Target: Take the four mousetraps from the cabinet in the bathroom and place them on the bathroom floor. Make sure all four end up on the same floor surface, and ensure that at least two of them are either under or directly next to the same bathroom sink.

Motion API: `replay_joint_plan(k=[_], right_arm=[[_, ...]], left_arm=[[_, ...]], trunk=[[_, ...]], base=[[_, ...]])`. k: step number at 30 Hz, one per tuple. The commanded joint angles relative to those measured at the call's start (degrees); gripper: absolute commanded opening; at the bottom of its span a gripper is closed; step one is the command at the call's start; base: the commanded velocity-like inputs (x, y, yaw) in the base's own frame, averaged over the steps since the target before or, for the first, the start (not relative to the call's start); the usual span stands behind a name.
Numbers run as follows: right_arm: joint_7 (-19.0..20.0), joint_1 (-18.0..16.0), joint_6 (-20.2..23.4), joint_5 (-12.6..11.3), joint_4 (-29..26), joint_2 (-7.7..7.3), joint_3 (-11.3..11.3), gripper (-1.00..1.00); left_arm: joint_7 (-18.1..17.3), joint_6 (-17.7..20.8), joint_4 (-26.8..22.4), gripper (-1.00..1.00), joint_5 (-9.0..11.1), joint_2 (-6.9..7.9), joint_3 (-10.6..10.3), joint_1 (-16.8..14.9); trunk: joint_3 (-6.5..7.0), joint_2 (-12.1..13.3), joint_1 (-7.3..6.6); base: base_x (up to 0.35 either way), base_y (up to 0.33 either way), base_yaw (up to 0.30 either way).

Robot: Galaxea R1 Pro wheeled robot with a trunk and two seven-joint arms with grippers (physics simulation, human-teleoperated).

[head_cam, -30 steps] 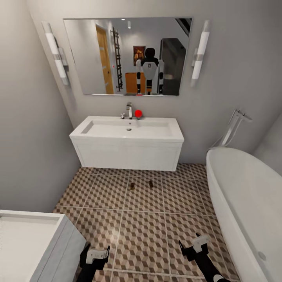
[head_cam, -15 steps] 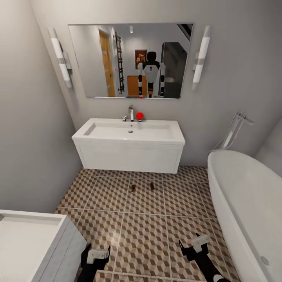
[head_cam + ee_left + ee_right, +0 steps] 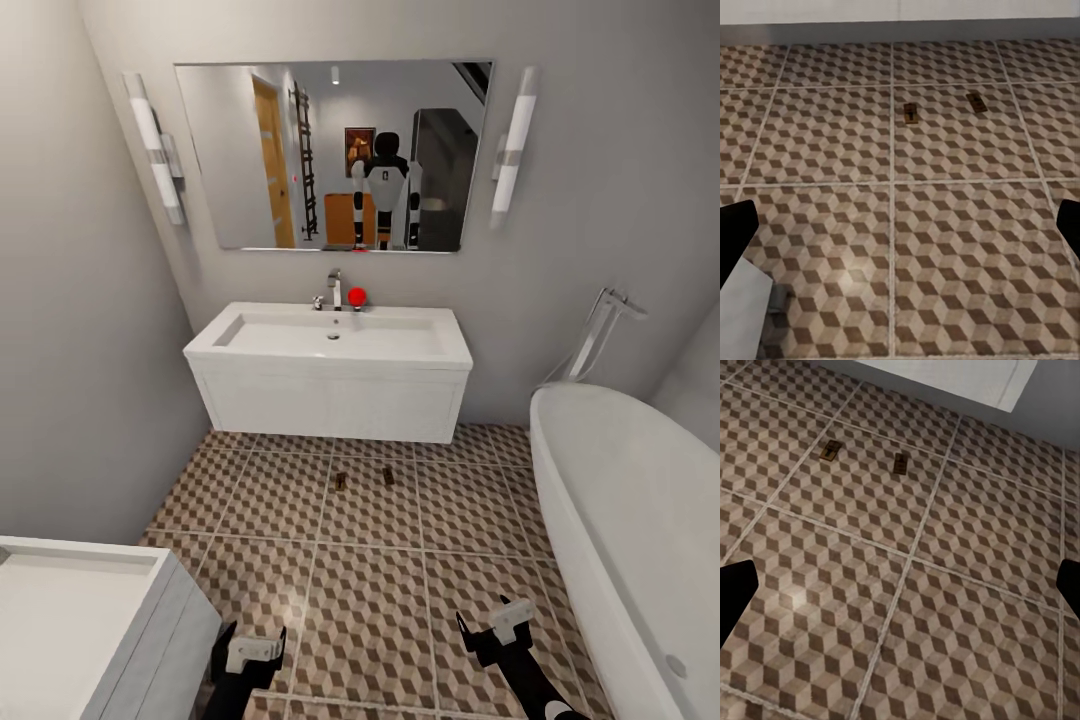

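We stand facing the wall-hung sink [image 3: 330, 345] with two mousetraps already down on the bathroom floor [image 3: 370, 600]: the left mousetrap [image 3: 340, 481] and the right mousetrap [image 3: 388, 476] lie side by side, a small gap between them, just in front of the vanity's lower edge. Both lie with their long axes running roughly away from us, toward the sink. In the left wrist view we pick them out as the left mousetrap [image 3: 911, 114] and the right mousetrap [image 3: 977, 103], and in the right wrist view as the left mousetrap [image 3: 830, 451] and the right mousetrap [image 3: 900, 463]

Our left gripper [image 3: 248, 652] and right gripper [image 3: 498, 628] hang low near our base, well short of the traps. Both are spread wide, and each wrist view shows bare tile between its fingertips, so we carry nothing. The traps lie straight ahead, about midway between the arms; neither is clearly the nearer

We judge the sink condition likely met and two traps outstanding. The cabinet appears as an orange-brown shape in the mirror [image 3: 330, 150], behind our own reflection. That is the relation the coming move turns on: the remaining traps lie at our back, so we judge a turn of the base comes before any reach
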Motion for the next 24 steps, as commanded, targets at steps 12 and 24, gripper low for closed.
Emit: replay_joint_plan(k=[12, 24], right_arm=[[0.0, 0.0, -0.2, 0.4, 0.0, -0.26, -0.2, 1.0], [0.3, -0.1, 1.4, 0.3, 0.0, -0.8, -0.2, 1.0]], left_arm=[[0.4, -0.3, 0.3, 1.0, 0.4, 0.01, -0.5, 2.5], [2.7, 6.3, 0.4, 1.0, 1.1, 2.76, 0.7, 5.9]], trunk=[[-0.1, -0.1, 0.03], [-0.1, -0.1, 0.03]], base=[[0.0, 0.0, 0.0], [0.0, 0.0, 0.0]])
